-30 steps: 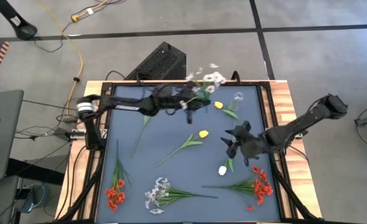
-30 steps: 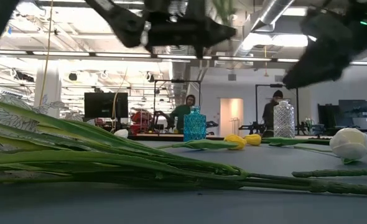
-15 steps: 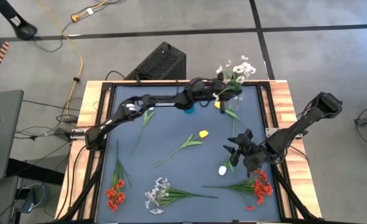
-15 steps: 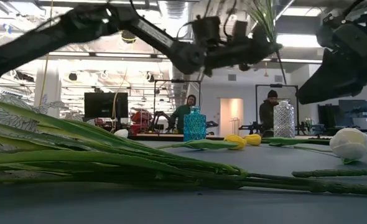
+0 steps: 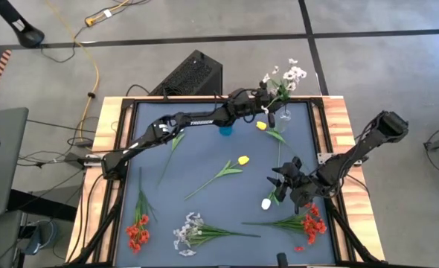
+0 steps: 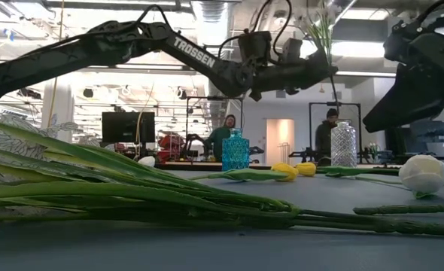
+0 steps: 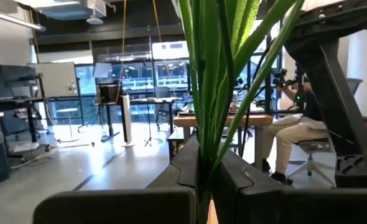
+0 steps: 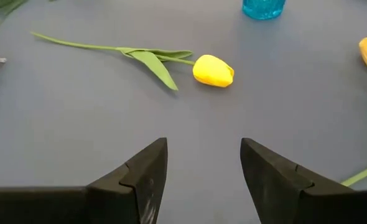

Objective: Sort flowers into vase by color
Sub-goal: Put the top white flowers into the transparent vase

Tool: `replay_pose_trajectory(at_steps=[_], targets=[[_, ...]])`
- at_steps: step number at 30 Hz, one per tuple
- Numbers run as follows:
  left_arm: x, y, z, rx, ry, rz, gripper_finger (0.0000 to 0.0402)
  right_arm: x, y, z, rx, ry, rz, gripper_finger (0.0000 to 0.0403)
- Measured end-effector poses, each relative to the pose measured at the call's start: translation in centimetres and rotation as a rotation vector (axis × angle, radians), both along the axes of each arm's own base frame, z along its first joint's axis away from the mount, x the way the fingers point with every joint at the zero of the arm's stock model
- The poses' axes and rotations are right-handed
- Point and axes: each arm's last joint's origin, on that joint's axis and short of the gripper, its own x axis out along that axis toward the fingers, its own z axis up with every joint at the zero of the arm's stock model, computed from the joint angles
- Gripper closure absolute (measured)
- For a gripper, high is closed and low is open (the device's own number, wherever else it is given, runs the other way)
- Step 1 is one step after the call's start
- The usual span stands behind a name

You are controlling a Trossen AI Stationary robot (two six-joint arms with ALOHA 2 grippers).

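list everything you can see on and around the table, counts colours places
lilac-white spray: 1, pale, held above the clear vase
second lilac-white spray: 1, near edge
clear vase: 1, far right corner
blue vase: 1, far middle
yellow tulips: 2, mid-table and by the clear vase
white tulips: 2, by the right gripper and far left
red clusters: 2, near corners
left gripper: shut on the lilac-white spray
right gripper: open, low over the mat

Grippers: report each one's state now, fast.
Left gripper: shut on the lilac-white spray.
Right gripper: open, holding nothing.
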Motion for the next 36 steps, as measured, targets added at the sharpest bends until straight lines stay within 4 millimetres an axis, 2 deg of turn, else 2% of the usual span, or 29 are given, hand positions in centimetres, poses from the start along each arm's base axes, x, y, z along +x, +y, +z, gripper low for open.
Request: replay_pose_trajectory(at_steps=[8, 23, 30, 36], targets=[[0.7, -1.6, -0.4, 0.062, 0.045, 0.029, 0.0399, 0.2, 0.2, 0.2, 0.022, -0.032, 0.0, 0.0175], [0.7, -1.4, -0.5, 0.068, 0.065, 0.053, 0.0399, 0.6, 0.4, 0.6, 0.061, -0.092, 0.001, 0.0175], [1.1, -0.9, -3.4, 0.031, 0.06, 0.089, 0.0399, 0.8, 0.6, 0.8, 0.079, -0.12, 0.001, 0.0175], [1.0, -0.2, -4.4, 0.008, 0.144, 0.082, 0.0397, 0.9, 0.6, 0.9, 0.087, -0.132, 0.001, 0.0175]])
